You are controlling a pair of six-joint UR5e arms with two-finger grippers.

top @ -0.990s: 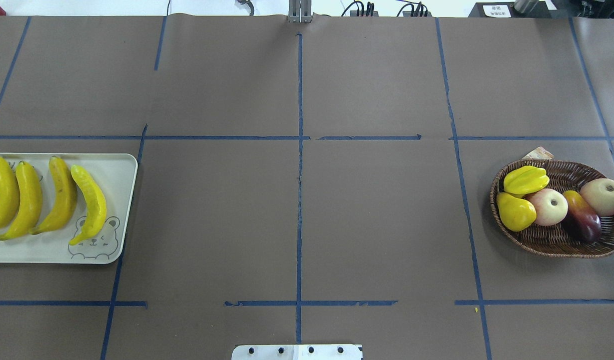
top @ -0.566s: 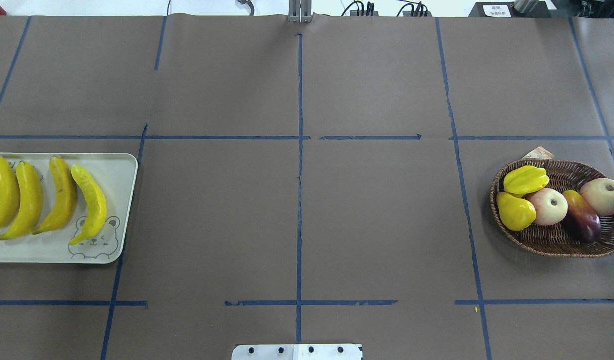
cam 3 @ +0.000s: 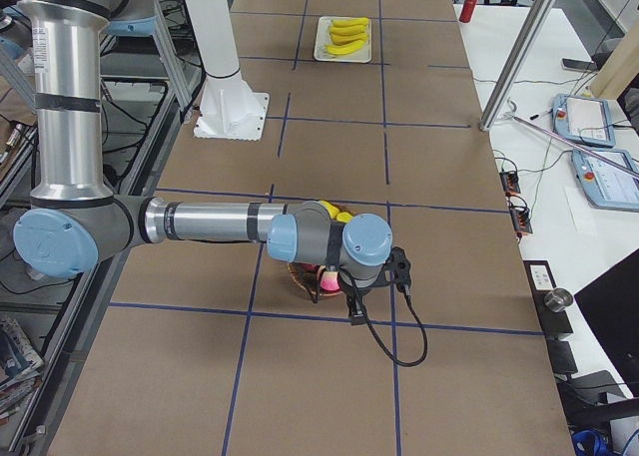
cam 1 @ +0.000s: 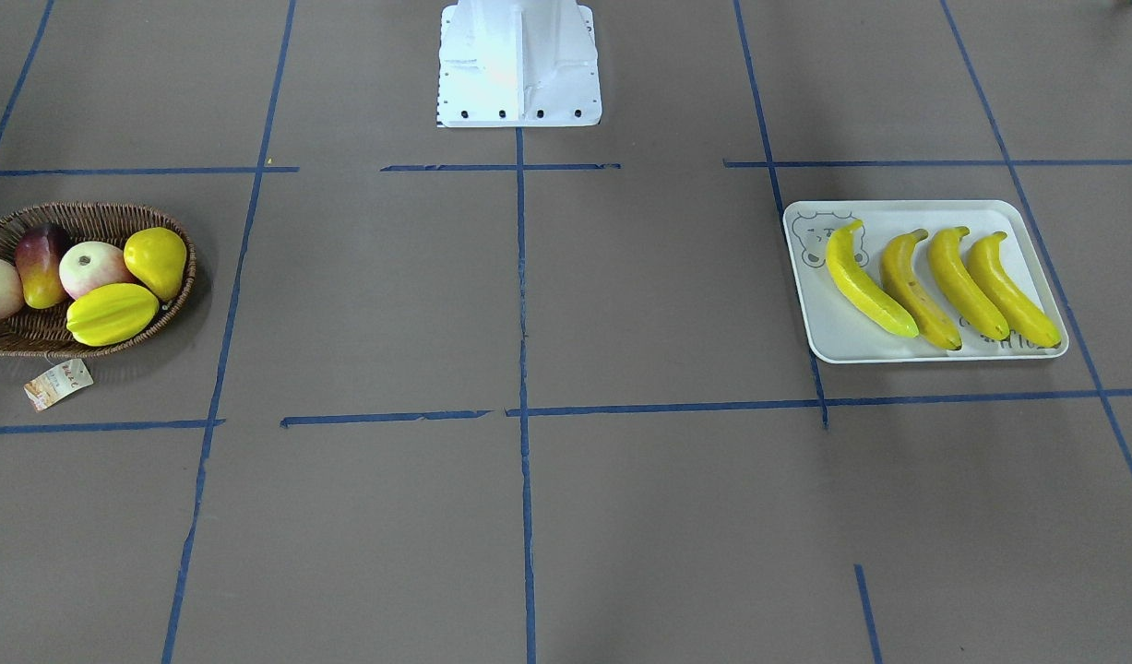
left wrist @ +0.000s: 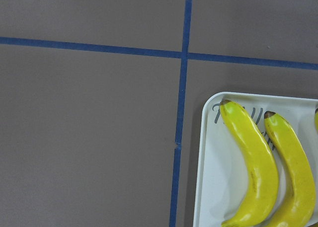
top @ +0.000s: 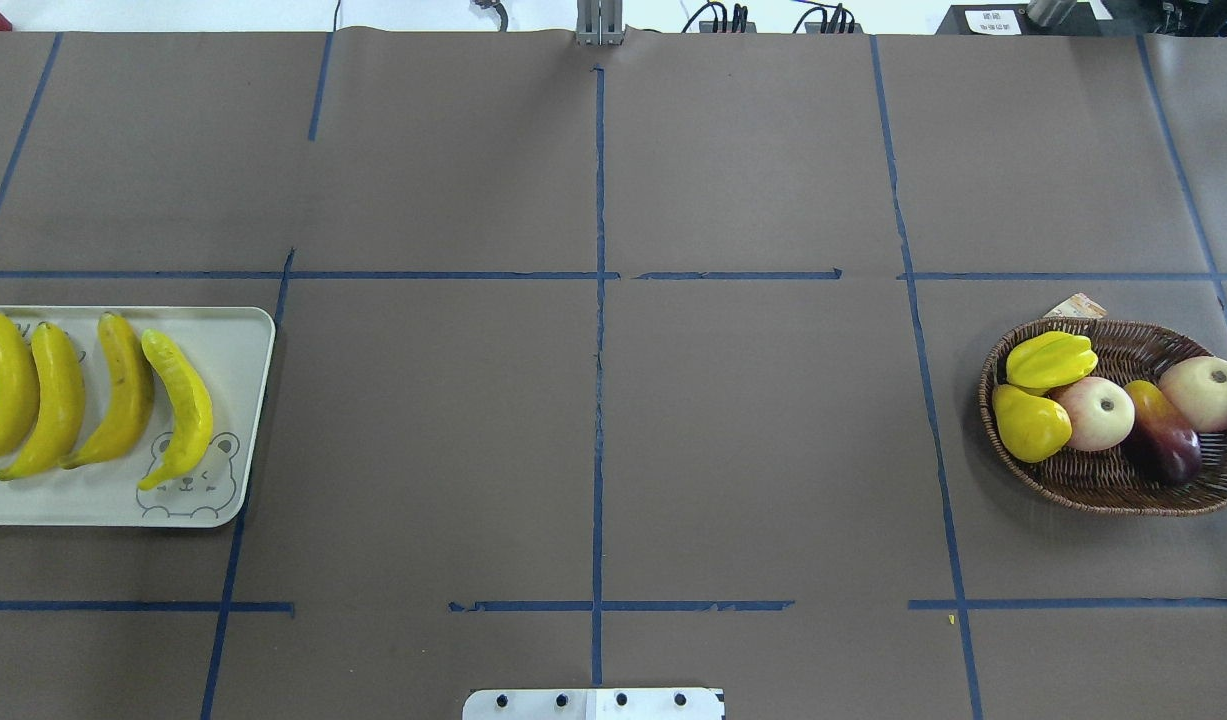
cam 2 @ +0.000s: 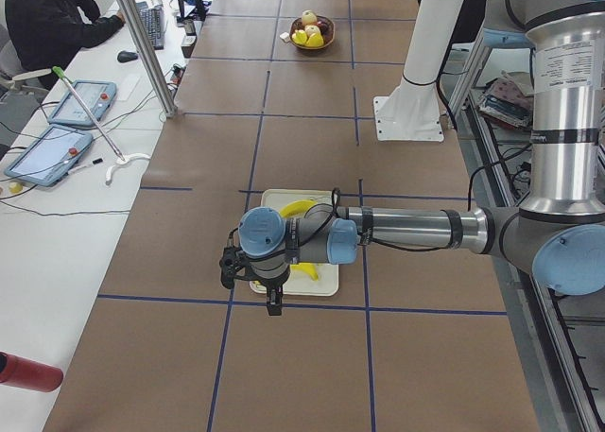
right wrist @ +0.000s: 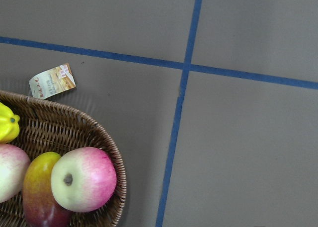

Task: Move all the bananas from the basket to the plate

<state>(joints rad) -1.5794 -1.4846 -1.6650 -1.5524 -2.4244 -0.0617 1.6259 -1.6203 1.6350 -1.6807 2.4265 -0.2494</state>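
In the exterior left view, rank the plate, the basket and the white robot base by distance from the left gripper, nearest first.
1. plate: right by the left gripper, at the near end of the table.
2. white robot base: mid-table, on the robot's side.
3. basket: at the table's far end.

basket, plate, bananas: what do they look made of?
The basket looks like woven wicker or rattan, matte brown: open weave, braided rim. The plate looks like smooth off-white plastic or melamine: moulded raised rim, printed grey bear. The bananas are probably plastic or foam replicas: uniform glossy yellow with highlights, though real fruit cannot be ruled out.
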